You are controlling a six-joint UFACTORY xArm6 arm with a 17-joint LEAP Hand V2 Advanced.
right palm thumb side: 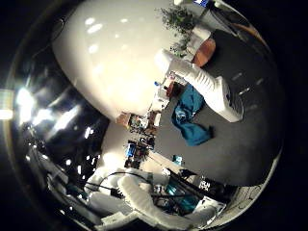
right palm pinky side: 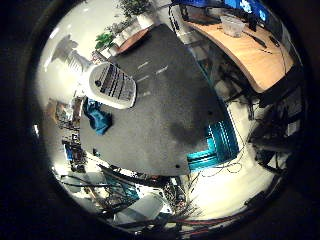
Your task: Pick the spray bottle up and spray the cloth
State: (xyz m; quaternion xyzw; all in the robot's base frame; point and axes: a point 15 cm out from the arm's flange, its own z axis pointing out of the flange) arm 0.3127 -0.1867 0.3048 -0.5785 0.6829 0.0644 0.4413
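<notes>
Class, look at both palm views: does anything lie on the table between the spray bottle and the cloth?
Nothing visible does. The white spray bottle stands on the dark table right beside the teal cloth.

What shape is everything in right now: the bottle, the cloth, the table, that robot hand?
Spray bottle: standing upright on the table, not held.
Cloth: teal, crumpled in a heap beside the bottle.
Table: dark top, bearing the bottle and the cloth.
Robot hand: none of it clearly shows, so open or shut cannot be told.
</notes>
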